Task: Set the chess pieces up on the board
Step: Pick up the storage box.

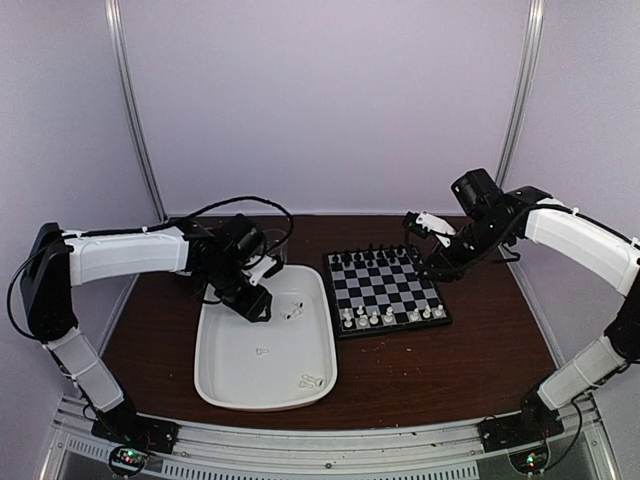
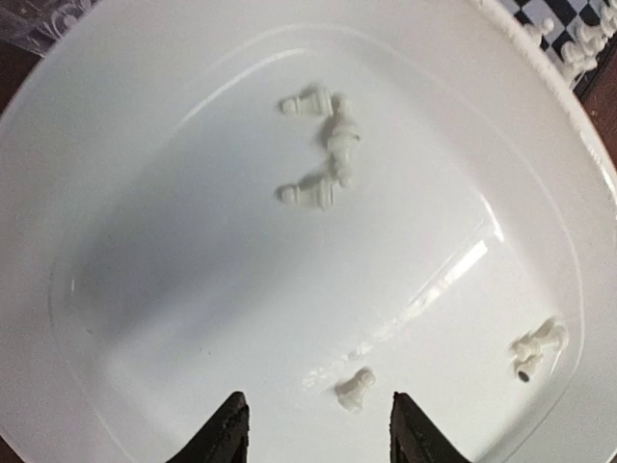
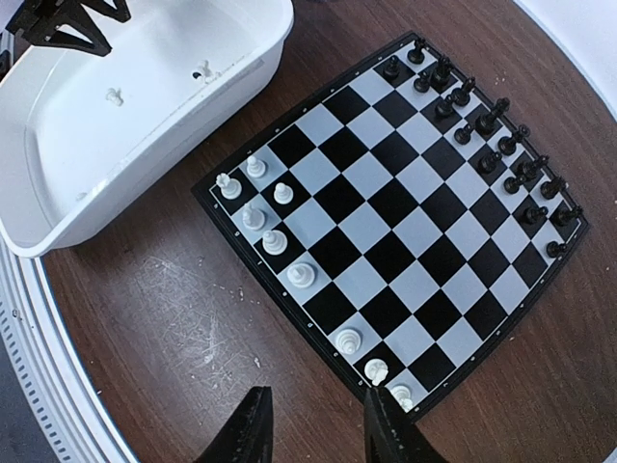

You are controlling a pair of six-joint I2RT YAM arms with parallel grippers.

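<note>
Step in hand, by all appearances: fetching 1 more white man from the tray [image 2: 58,174]. Above the tray floor, left gripper [image 2: 316,405] hovering, fingers parted and holding nothing. Aim for the lone pawn [image 2: 355,389] lying on its side just ahead of the fingertips, nearer 1 finger than the other. Shift sideways to centre it, turn the wrist for a pinch across the stem rather than along it, then descend almost to the floor before closing. Close slowly, given how readily so small a piece may skid or roll on slick plastic. Further ahead of the fingers, a huddle of chess pieces [image 2: 326,145] touching one another, harder to single out; off to 1 side by the tray wall, a few more white men [image 2: 538,349]. Likewise spread and empty, right gripper [image 3: 315,394] poised high, fingertips by 1 corner of the board [image 3: 386,222]. Nearest those fingertips, standing white pieces [image 3: 274,240]; along the far edge, the black chessmen [image 3: 490,118]. Nothing visible between left fingers and pawn. Mind the tray wall and the standing pieces when carrying across.
</note>
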